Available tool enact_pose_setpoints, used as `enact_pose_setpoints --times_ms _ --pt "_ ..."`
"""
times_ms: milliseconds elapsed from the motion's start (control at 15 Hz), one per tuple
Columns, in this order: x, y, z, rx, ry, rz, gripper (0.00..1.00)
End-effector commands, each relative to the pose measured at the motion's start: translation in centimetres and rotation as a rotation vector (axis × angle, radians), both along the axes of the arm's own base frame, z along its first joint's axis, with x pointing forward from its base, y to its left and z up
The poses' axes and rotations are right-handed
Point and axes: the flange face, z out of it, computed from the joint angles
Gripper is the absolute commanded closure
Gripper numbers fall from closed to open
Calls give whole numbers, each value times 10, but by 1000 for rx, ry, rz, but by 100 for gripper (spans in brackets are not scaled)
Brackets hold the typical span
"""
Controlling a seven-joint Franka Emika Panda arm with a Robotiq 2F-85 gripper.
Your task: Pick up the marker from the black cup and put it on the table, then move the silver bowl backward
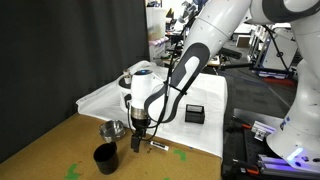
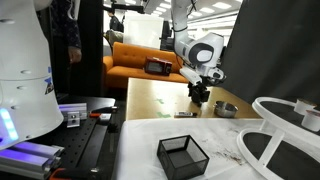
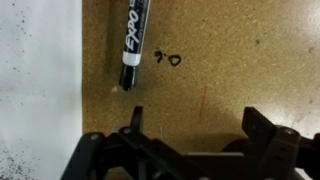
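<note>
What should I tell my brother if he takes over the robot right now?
The gripper is open and empty, just above the brown wooden table.
The black Expo marker lies flat on the table near the white cloth, out of the small black cup.
Done: the marker step.
Left: move the shiny silver metal bowl, standing by the cup, backward.

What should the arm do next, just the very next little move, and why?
Probably lift slightly and swing toward the silver bowl. In the wrist view the marker lies flat on the table, clear of the open gripper, so that part looks done. The bowl, close beside the gripper, is what remains to be pushed back.
</note>
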Motion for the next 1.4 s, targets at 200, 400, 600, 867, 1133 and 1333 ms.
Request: enact_pose_setpoints --times_ms 200,400,600,867,1133,1333 --pt "0 13 60 -85 53 84 0" --pt "5 11 83 -161 59 162 0" --pt "14 11 92 -233 59 333 0" --pt "25 9 96 -286 33 545 0" --pt "36 3 94 -300 -14 763 0" --pt "34 2 92 -297 -4 759 0"
